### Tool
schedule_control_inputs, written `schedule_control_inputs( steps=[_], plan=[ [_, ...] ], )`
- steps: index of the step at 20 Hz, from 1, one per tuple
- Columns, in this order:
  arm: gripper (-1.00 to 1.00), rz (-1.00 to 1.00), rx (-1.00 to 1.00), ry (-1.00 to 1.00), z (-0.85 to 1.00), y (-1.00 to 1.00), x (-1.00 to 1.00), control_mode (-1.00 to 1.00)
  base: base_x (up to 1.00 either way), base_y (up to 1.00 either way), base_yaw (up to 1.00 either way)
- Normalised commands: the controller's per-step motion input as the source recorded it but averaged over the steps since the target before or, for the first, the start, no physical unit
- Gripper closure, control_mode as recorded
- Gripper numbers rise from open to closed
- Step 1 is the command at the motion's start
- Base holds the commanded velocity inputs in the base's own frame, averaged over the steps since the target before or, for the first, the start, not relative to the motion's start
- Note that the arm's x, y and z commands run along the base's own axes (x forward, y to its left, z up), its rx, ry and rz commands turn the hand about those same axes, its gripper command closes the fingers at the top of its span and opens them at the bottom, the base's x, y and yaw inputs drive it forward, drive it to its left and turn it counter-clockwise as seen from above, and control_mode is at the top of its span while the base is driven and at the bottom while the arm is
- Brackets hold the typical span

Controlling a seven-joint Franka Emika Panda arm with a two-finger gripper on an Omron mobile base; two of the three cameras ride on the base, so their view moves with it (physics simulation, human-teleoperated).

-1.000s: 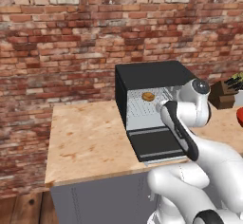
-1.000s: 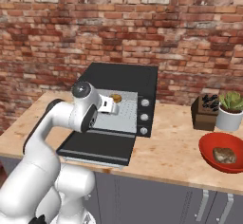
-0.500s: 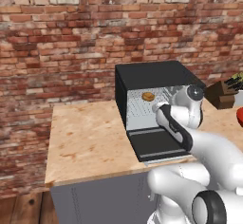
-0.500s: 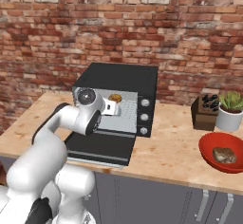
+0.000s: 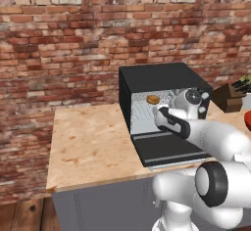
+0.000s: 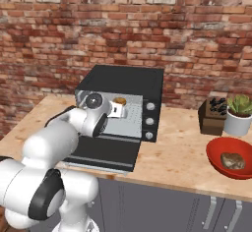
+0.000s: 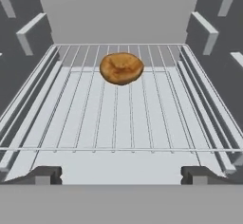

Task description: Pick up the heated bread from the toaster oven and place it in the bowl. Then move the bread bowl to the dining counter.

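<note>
My pincer (image 7: 121, 175) is spread wide at the toaster oven (image 5: 162, 78) mouth, reaching for the heated bread (image 7: 121, 68), which sits straight ahead, deep on the rack (image 7: 71, 118). Next I should advance and straddle it.

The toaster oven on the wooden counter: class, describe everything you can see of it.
The black boxy toaster oven stands on the light wood counter against the brick wall. Its drop-down door lies open and flat. Three round knobs run down its right side. Inside, the walls look silver-grey, and a wire rack carries one small round golden-brown bread near the back.
</note>
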Motion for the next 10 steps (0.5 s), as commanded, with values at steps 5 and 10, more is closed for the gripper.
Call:
schedule_control_inputs(
  steps=[5, 10],
  plan=[
    [-1.0, 0.0, 0.0, 0.0, -0.11, 0.0, 0.45, -1.0, 0.0, 0.0, 0.0],
    [-1.0, 0.0, 0.0, 0.0, -0.3, 0.0, 0.4, -1.0, 0.0, 0.0, 0.0]
  ],
)
